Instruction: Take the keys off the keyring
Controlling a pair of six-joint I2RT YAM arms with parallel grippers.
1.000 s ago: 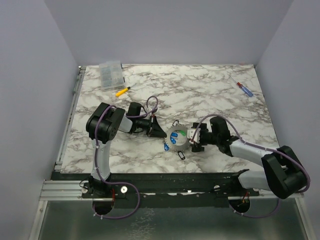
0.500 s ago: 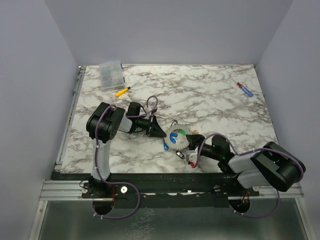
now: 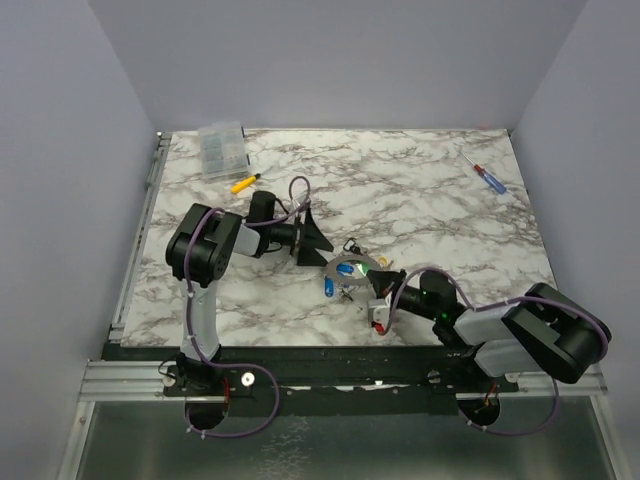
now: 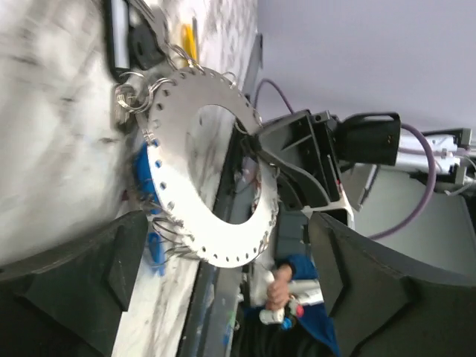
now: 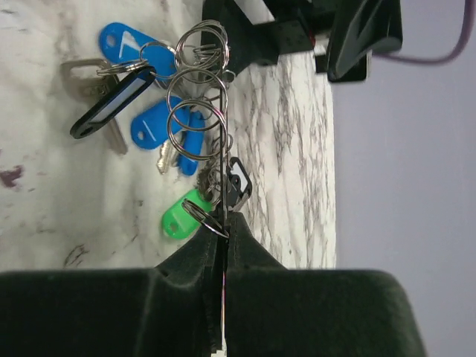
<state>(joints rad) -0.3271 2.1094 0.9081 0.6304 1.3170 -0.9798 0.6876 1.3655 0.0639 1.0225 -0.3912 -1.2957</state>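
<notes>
The keyring, a flat grey metal ring with small holes round its rim, stands tilted on edge near the table's front middle. My right gripper is shut on its rim; in the right wrist view the keyring shows edge-on, pinched between the fingertips. The keys hang from it on small wire rings: blue tags, a black tag and a green tag. My left gripper stands open just left of the ring. In its own view the keyring lies ahead of the spread fingers.
A clear plastic box and a yellow-handled screwdriver lie at the back left. A red-and-blue screwdriver lies at the back right. The table's front edge is close behind the right gripper. A person's hand shows beyond that edge.
The right arm swung to the ring's near side and shut on its rim, tipping it up on edge. The left gripper opened and drew back up and to the left.
</notes>
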